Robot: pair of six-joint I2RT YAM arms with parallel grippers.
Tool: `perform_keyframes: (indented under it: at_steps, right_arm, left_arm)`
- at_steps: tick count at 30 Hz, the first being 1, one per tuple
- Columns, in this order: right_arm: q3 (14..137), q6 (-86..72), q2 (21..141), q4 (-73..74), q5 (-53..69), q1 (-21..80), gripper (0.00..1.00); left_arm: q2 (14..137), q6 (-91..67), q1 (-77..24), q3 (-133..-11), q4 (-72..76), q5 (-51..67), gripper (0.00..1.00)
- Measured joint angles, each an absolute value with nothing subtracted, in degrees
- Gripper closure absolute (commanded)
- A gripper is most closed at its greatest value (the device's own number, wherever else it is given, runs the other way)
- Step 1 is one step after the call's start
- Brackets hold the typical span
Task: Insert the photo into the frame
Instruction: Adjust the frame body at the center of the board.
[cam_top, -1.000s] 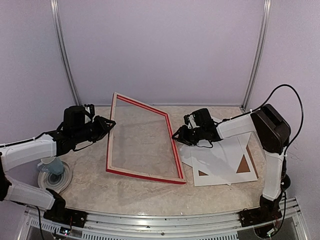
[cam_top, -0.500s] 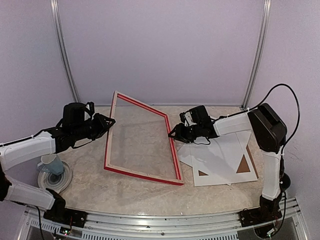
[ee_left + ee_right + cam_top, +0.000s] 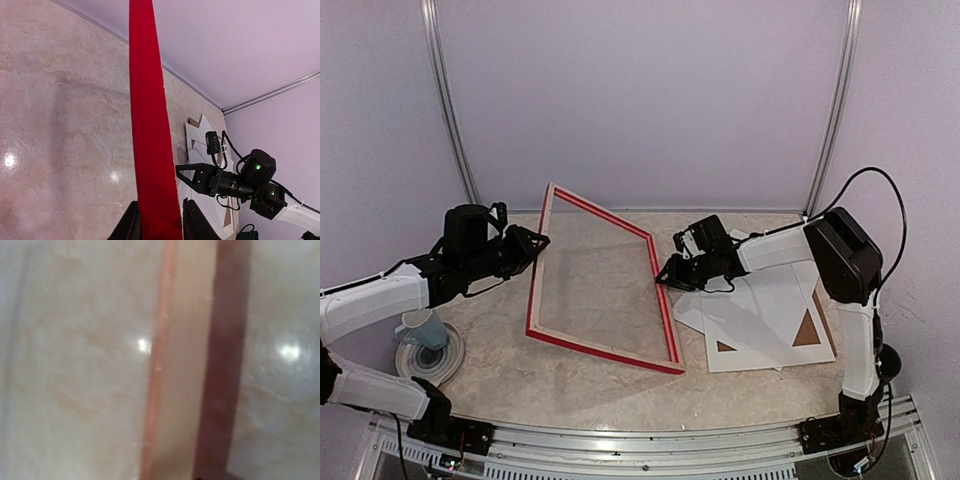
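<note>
Though unclear from above, left wrist view shows left hand (image 3: 160, 222) clamping frame (image 3: 147, 125), right hand (image 3: 183, 176) parted alongside.

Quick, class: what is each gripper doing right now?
Left gripper: closed on the frame, at its left edge.
Right gripper: at the frame's right edge; cannot tell whether it grips.

Soft, even overhead light; one view blurred.
The top view is bright with faint shadows; glare spots dot the counter (image 3: 60, 125) in both wrist views, and the right wrist's close-up of the frame (image 3: 182, 365) is wholly unfocused.
</note>
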State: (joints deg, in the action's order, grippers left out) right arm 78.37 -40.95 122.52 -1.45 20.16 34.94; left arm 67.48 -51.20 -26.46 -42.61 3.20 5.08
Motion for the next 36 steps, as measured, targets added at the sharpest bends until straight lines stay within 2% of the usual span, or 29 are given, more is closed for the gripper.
perform_keyframes:
  at_steps: [9, 20, 29, 36]
  right_arm:
    - [79.0, -40.1, 123.9, 0.0, 19.9, 36.0, 0.72]
    - [79.1, -39.6, 123.9, 0.7, 18.7, 36.0, 0.73]
    - [79.0, -38.6, 123.5, 1.1, 19.2, 35.9, 0.62]
    - [76.6, -40.0, 122.1, -0.5, 23.9, 35.0, 0.61]
  left_arm:
    - [67.2, -50.2, -27.4, -42.6, 6.9, 5.9, 0.62]
    - [66.2, -49.8, -27.5, -42.5, 8.1, 5.4, 0.66]
    - [64.5, -49.5, -27.4, -42.4, 8.8, 4.2, 0.66]
    - [64.5, -49.5, -27.1, -39.3, 11.2, 4.2, 0.63]
